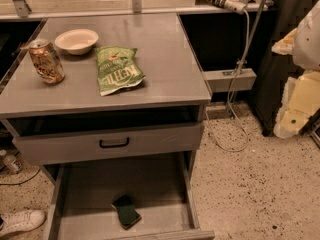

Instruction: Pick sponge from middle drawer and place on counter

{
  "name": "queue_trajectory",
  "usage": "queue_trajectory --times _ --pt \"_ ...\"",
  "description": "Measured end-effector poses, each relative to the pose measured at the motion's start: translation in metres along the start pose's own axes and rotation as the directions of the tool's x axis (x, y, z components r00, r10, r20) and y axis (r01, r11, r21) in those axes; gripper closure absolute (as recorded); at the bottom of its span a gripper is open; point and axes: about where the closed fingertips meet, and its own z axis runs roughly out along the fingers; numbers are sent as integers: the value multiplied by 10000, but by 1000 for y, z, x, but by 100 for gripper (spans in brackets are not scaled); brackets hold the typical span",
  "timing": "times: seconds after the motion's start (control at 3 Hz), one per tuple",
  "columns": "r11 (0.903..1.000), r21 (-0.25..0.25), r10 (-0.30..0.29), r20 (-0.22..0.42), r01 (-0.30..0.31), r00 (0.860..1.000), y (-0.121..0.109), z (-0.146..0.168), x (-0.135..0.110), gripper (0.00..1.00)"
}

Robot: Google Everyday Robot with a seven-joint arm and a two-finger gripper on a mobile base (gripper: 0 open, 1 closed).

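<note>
The small rectangular green-and-yellow sponge (126, 210) lies flat near the front of the open grey metal drawer (95, 184). I judge it light and squashy, so I'd pinch across its short sides. The pale claw (300, 101) hangs far right; I cannot tell how open it is.

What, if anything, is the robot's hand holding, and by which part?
Nothing that shows. The hand hangs at the right edge of the view, far from the sponge, which lies free on the floor of the open drawer.
</note>
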Motion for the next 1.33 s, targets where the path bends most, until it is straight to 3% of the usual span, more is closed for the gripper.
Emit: queue_trajectory --times 0.33,0.67,1.0,1.33 --pt "10000 0 0 0 0 10000 0 0 0 0" --pt "10000 -10 -98 -7 98 10000 16 6 -7 0" --pt "9992 -253 -320 136 324 9994 54 18 -29 0" --pt "9922 -1048 -618 583 676 9964 103 29 -58 0"
